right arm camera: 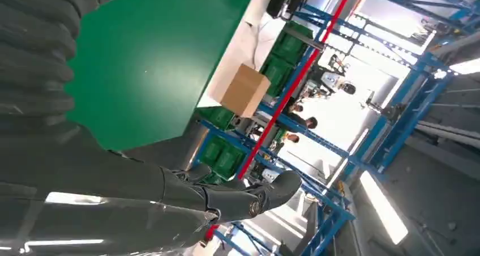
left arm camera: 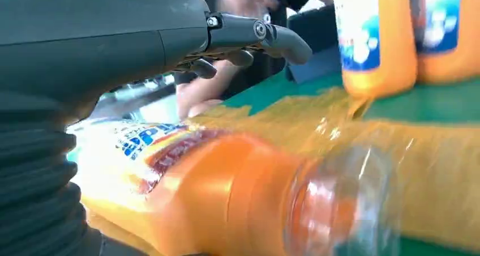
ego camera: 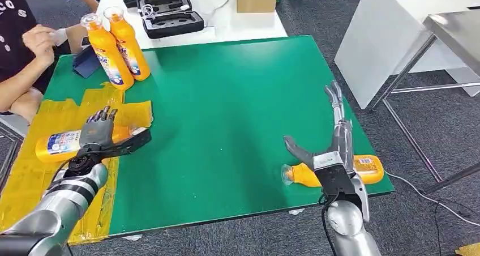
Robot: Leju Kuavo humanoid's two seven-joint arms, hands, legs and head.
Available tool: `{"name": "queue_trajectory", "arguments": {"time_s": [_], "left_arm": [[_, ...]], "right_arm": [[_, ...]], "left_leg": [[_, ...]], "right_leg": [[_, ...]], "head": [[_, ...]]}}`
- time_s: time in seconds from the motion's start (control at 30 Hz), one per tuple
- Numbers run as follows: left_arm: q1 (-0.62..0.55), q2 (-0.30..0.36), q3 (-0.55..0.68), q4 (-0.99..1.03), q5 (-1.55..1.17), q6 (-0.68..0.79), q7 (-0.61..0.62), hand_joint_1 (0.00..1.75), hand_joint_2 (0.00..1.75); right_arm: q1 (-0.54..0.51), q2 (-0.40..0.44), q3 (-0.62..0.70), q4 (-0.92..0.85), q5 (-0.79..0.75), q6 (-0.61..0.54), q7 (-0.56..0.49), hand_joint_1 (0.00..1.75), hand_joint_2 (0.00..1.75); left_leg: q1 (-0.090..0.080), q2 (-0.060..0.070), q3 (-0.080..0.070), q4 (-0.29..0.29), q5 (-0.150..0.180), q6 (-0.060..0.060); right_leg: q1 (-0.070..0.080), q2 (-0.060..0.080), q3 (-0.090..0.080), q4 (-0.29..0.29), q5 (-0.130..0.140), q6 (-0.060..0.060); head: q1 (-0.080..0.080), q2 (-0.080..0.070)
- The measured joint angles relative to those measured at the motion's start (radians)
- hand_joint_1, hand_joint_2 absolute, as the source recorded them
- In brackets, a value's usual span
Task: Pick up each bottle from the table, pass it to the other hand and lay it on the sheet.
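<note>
Lower right of the frame, your right hand (ego camera: pixel 334 148) hangs wide open over the orange plastic bottle lying on its side (ego camera: pixel 334 173) by the green table's (ego camera: pixel 226 114) near edge; a sloppy grab could roll it off. Lower left, your left hand (ego camera: pixel 102 134) rests open-fingered on the bottle laid on the yellow sheet (ego camera: pixel 56 144), so lifting away carelessly could drag it. Two upright bottles (ego camera: pixel 116 46) wait upper left

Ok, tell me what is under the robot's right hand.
An orange bottle lies on its side on the green table under the right hand, clear cap pointing left. Its middle is covered by the hand, so the label there cannot be seen.
</note>
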Motion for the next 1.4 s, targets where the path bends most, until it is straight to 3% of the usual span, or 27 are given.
{"name": "queue_trajectory", "arguments": {"time_s": [0.17, 0.23, 0.3, 0.37, 0.67, 0.83, 1.07, 1.4], "left_arm": [[0.042, -0.017, 0.066, -0.044, 0.192, 0.043, -0.194, 0.0, 1.75], [0.085, -0.033, 0.103, -0.108, 0.347, -0.012, -0.319, 0.0, 1.75], [0.157, -0.042, 0.118, -0.234, 0.516, -0.141, -0.401, 0.0, 1.75], [0.217, -0.047, 0.117, -0.348, 0.6, -0.226, -0.412, 0.0, 1.75], [0.308, -0.048, 0.117, -0.546, 0.669, -0.294, -0.429, 0.0, 1.75], [0.367, -0.042, 0.116, -0.65, 0.897, -0.452, -0.501, 0.0, 1.75], [0.489, -0.039, 0.136, -0.832, 1.104, -0.512, -0.539, 0.0, 1.75], [0.538, -0.046, 0.143, -0.918, 1.234, -0.585, -0.528, 0.0, 1.75]], "right_arm": [[0.0, -0.013, 0.009, 0.016, 0.098, -0.011, 0.043, 0.0, 1.75], [0.0, -0.039, 0.019, 0.024, 0.165, 0.021, 0.092, 0.0, 1.75], [0.0, -0.092, 0.042, 0.034, 0.183, 0.124, 0.122, 0.0, 1.75], [0.003, -0.148, 0.056, 0.05, 0.17, 0.2, 0.121, 0.0, 1.75], [0.001, -0.252, 0.079, 0.08, 0.153, 0.273, 0.117, 0.0, 1.75], [0.003, -0.393, 0.082, 0.101, 0.056, 0.398, 0.071, 0.0, 1.75], [0.067, -0.572, 0.036, 0.091, 0.201, 0.392, 0.201, 0.0, 1.75], [0.129, -0.7, -0.035, 0.075, 0.288, 0.393, 0.28, 0.0, 1.75]], "left_leg": [[0.0, 0.0, 0.0, 0.0, 0.0, 0.0], [0.0, 0.0, 0.0, 0.0, 0.0, 0.0], [-0.001, 0.0, 0.0, 0.0, -0.001, 0.0], [-0.001, 0.0, -0.001, 0.0, -0.001, 0.0], [-0.001, -0.001, -0.001, 0.0, -0.001, 0.0], [-0.001, -0.001, -0.001, 0.0, -0.001, 0.0], [-0.003, -0.001, -0.001, 0.0, -0.004, 0.004], [-0.003, -0.001, 0.0, 0.0, -0.004, 0.004]], "right_leg": [[0.0, 0.0, 0.0, 0.0, 0.0, 0.0], [0.0, 0.0, 0.0, 0.0, 0.0, 0.0], [-0.001, 0.0, 0.0, 0.0, 0.0, 0.0], [-0.002, 0.0, -0.001, 0.0, 0.0, 0.0], [0.0, 0.0, -0.001, 0.0, 0.0, 0.0], [-0.002, 0.0, 0.0, 0.0, 0.0, 0.001], [-0.003, -0.001, 0.0, -0.001, -0.001, 0.002], [-0.003, 0.0, 0.0, -0.001, -0.001, 0.002]], "head": [[0.0, 0.0], [0.0, 0.0], [-0.001, 0.0], [0.0, 0.0], [-0.001, 0.0], [0.0, 0.0], [0.0, 0.0], [0.0, 0.0]]}}
